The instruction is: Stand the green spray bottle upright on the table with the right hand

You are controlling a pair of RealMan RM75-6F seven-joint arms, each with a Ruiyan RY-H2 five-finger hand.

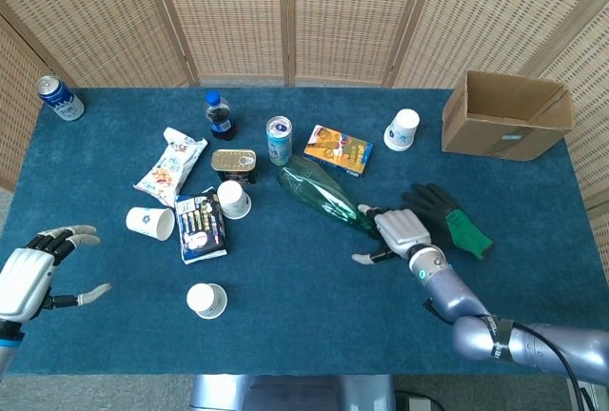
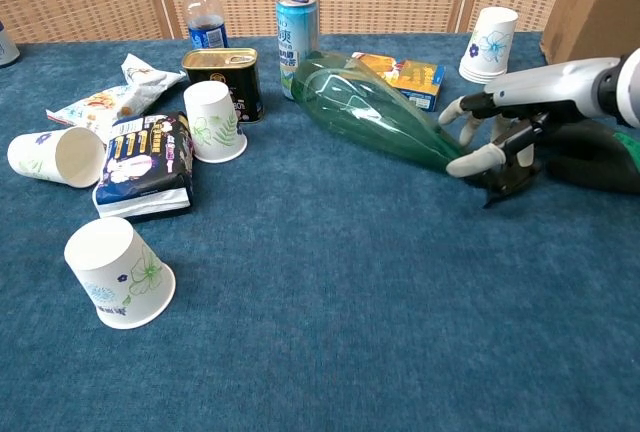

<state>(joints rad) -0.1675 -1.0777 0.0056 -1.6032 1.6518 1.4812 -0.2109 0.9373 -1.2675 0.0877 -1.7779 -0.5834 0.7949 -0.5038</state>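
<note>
The green spray bottle lay on its side mid-table, base toward 10 o'clock near the tall can, neck toward 4 o'clock. R hand had fingers wrapped round the neck/trigger end, apparently grasping it. L hand hovered at 8 o'clock, fingers spread, holding nothing. To do it well: firm up the grip, pivot on the base, lift the neck slowly, avoid knocking the can.

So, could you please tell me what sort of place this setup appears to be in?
Probably an indoor robot test or demo space, not a home: a table covered in blue cloth, woven folding screens closing off the back, and snacks, paper cups and a cardboard box scattered as practice items.
</note>
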